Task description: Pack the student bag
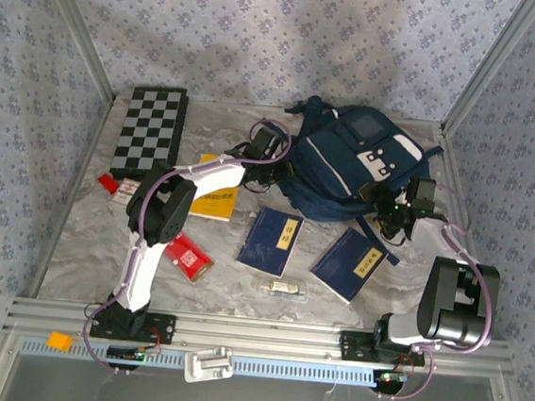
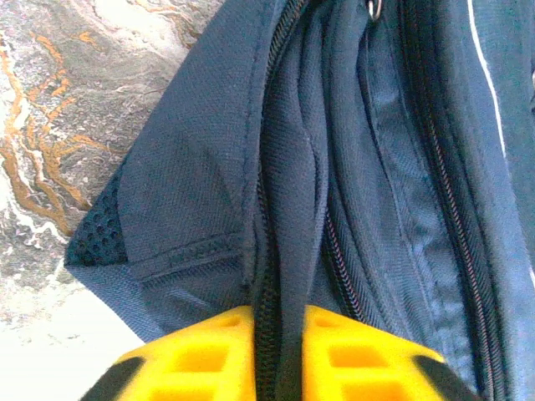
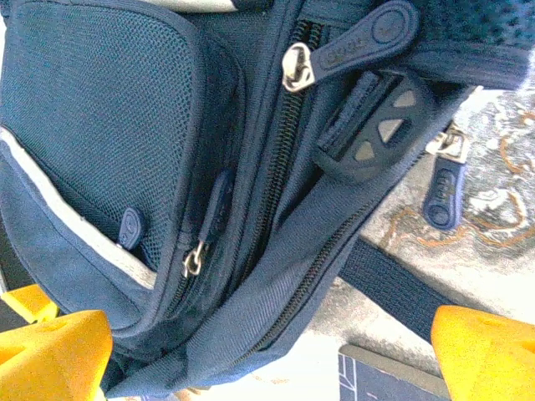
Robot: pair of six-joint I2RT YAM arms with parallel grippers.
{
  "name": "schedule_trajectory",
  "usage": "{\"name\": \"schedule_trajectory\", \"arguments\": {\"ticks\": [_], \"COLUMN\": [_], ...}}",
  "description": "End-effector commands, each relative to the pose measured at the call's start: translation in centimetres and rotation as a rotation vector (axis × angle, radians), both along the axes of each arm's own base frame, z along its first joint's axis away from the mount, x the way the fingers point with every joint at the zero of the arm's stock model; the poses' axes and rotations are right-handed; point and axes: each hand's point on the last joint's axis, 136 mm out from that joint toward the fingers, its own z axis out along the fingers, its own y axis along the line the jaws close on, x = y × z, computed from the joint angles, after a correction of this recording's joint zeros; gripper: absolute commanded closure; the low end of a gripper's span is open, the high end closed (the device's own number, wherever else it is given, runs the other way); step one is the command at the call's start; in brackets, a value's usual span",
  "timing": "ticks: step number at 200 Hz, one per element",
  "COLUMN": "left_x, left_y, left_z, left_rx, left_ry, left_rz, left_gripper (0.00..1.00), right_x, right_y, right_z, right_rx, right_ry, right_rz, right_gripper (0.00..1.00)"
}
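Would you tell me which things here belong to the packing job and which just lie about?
Job: student bag; left gripper, shut on its fabric; right gripper, open by it.
Lying about, perhaps for packing: blue book; second blue book; yellow book; chessboard; red packet.

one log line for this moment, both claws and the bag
left claw: shut on backpack zip edge | right claw: open, at backpack side | blue books: on table, outside backpack

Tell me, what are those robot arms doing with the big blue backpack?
They're getting the student bag ready for packing. The left gripper is pinched shut on a fold of its fabric beside a zipper. The right gripper hangs open at the bag's other side, holding nothing. Two blue books lie on the table, not yet packed.
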Motion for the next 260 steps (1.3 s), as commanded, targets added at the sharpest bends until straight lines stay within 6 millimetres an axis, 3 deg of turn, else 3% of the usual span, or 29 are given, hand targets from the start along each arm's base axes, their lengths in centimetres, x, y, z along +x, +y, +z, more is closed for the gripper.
{"name": "schedule_trajectory", "arguments": {"ticks": [1, 34, 65, 97, 120, 151, 193, 217, 260], "left_x": [0.8, 0.1, -1.2, -3.2, -3.7, -2.5, -2.2, -3.7, -8.4], "left_y": [0.3, 3.9, 8.5, 13.0, 15.7, 15.6, 14.0, 13.7, 11.3], "left_z": [2.7, 4.1, 4.3, 3.0, 1.8, 2.4, 5.3, 6.3, 6.0], "left_rx": [0.005, 0.058, 0.084, 0.121, 0.152, 0.129, 0.084, 0.089, 0.049], "left_ry": [-0.061, -0.094, -0.089, -0.048, -0.025, -0.028, -0.082, -0.075, -0.041], "left_rz": [0.022, 0.085, 0.16, 0.208, 0.257, 0.21, 0.137, 0.126, 0.09], "left_gripper": [0.99, 1.0, 1.0, 1.0, 1.0, 1.0, 0.53, 0.47, 0.43], "right_x": [1.7, 3.4, 4.4, 4.1, 3.5, 2.2, 2.0, 3.0, 5.4], "right_y": [1.1, 3.8, 7.9, 13.1, 14.9, 13.6, 8.7, 7.0, 5.8], "right_z": [1.0, 1.3, 1.8, 2.0, 2.4, 3.4, 2.9, 2.2, 0.6], "right_rx": [-0.006, -0.007, -0.014, -0.008, 0.005, -0.007, 0.01, 0.013, 0.002], "right_ry": [-0.044, -0.057, -0.074, -0.096, -0.091, -0.098, -0.05, -0.034, -0.007], "right_rz": [0.054, 0.133, 0.225, 0.316, 0.365, 0.342, 0.24, 0.215, 0.208], "right_gripper": [0.0, 0.0, 0.0, 0.0, 0.0, 0.0, 0.0, 0.0, 0.13]}}
